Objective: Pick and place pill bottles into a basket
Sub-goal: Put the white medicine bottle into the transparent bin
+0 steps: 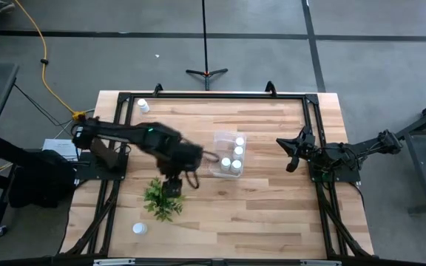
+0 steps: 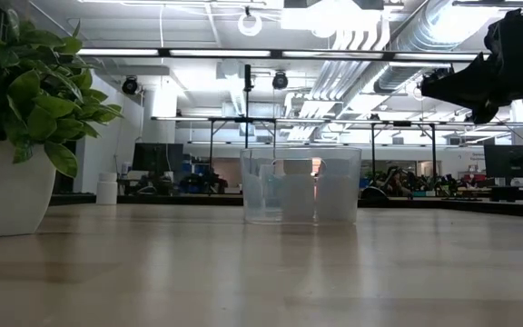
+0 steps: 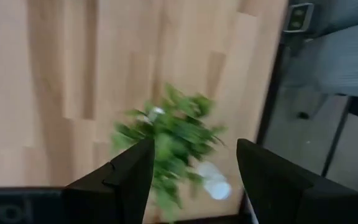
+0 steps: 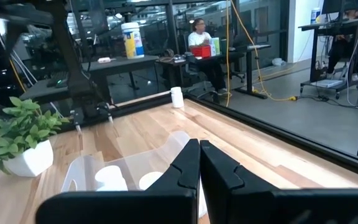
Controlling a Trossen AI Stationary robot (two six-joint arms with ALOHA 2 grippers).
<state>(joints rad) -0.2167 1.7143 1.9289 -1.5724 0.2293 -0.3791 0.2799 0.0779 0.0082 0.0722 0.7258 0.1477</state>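
The clear basket (image 1: 228, 155) stands mid-table with several white pill bottles (image 1: 238, 151) upright inside; they also show through its wall (image 4: 110, 177). One loose bottle (image 1: 143, 106) stands at the far left corner, another (image 1: 139, 229) near the front left. My left gripper (image 1: 172, 185) hangs open above the green plant (image 1: 161, 199), pointing steeply down, with nothing between its fingers (image 3: 194, 146). Below it the left wrist view shows the plant (image 3: 166, 137) and a blurred white shape (image 3: 213, 183) beside it. My right gripper (image 1: 291, 157) waits shut (image 4: 199, 146) at the table's right, level, facing the basket.
The potted plant (image 2: 25, 109) stands left of the basket (image 2: 300, 186), between it and the front-left bottle. Black frame rails (image 1: 313, 125) run along the table's sides and far edge. Bare wood lies in front of the basket (image 1: 257, 214).
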